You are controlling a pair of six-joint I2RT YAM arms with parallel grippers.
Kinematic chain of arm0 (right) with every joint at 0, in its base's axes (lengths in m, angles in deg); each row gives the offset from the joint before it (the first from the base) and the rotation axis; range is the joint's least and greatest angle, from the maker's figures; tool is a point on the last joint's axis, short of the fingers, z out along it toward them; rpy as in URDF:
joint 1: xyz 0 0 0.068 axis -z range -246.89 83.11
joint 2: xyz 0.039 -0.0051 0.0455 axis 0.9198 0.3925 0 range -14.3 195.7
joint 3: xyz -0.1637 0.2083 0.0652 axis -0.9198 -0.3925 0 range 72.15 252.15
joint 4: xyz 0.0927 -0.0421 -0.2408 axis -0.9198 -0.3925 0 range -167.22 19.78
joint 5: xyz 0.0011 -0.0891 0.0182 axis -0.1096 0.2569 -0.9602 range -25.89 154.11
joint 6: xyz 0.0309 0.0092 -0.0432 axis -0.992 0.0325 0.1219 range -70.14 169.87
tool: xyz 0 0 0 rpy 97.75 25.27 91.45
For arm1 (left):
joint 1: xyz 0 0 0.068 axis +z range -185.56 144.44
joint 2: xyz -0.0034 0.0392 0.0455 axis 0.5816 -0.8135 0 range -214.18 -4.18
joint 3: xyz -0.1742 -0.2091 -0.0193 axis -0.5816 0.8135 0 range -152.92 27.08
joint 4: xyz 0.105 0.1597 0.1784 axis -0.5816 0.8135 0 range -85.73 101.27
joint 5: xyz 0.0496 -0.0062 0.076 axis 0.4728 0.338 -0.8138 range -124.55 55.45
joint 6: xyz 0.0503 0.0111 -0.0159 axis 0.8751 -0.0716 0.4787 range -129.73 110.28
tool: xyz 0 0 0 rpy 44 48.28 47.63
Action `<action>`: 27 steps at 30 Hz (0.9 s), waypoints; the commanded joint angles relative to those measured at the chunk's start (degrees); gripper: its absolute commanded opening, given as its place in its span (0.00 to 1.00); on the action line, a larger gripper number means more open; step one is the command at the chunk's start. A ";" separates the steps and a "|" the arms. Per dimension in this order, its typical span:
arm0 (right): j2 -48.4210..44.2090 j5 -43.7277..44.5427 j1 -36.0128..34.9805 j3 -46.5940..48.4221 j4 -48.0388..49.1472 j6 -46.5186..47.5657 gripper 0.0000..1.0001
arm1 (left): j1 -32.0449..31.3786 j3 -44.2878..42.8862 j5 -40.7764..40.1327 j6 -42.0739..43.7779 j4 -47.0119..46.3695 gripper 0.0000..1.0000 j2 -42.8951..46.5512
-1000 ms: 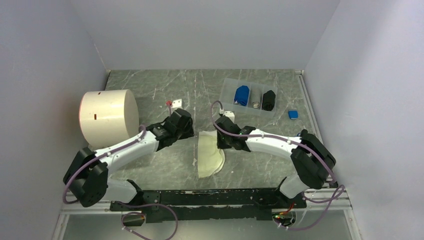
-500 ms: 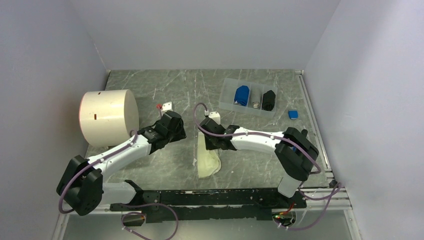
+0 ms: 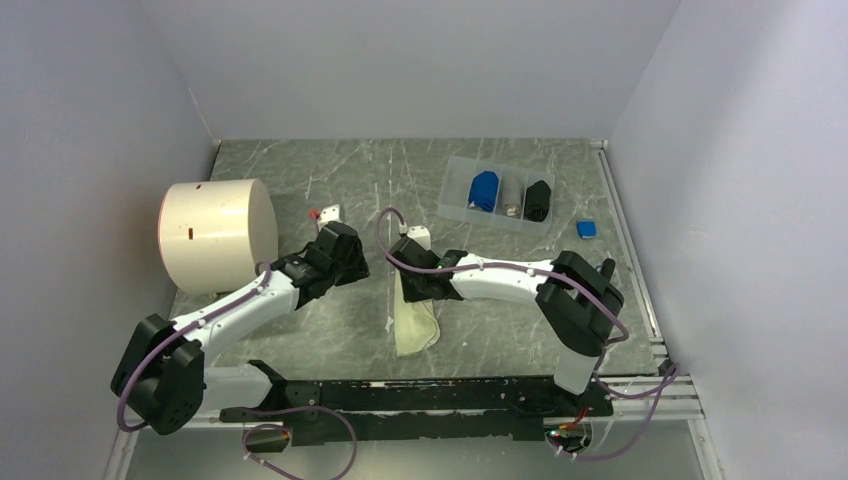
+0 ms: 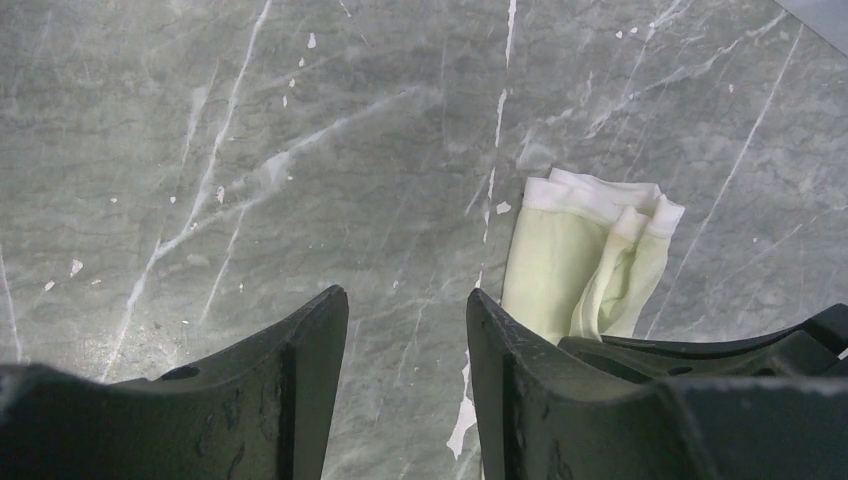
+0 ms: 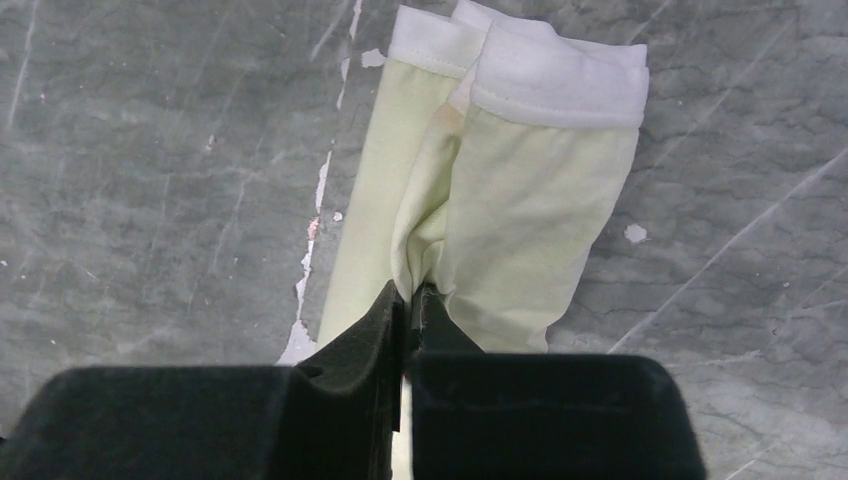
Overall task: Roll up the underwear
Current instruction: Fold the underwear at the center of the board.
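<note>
Cream-yellow soft cloth underwear (image 3: 415, 318) with a white waistband lies folded into a long strip on the grey marble counter (image 3: 330, 330), near its middle. The right tool (image 5: 412, 300) is pressed together and pinches a fold of this garment. The left tool (image 4: 405, 330) is spread over bare counter just beside it. Far right, a clear plastic tray (image 3: 452, 185) holds a royal blue cloth roll (image 3: 484, 190) and a black roll (image 3: 538, 200). Only the top view shows this whole tray, and only the wrist views show the waistband.
</note>
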 commanded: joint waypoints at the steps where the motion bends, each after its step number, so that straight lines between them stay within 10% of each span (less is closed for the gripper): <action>1: 0.47 1.33 -0.72 3.38 -1.18 0.80 0.04 | 0.43 0.17 0.96 0.32 -1.41 0.52 1.01; 18: 5.77 -1.39 -0.86 7.99 0.63 1.13 0.13 | 0.83 -0.23 2.23 0.54 -1.21 0.53 0.60; 27: -3.76 -7.42 -0.76 1.15 8.52 3.81 0.47 | 1.34 -0.08 2.72 0.37 -0.94 0.53 0.75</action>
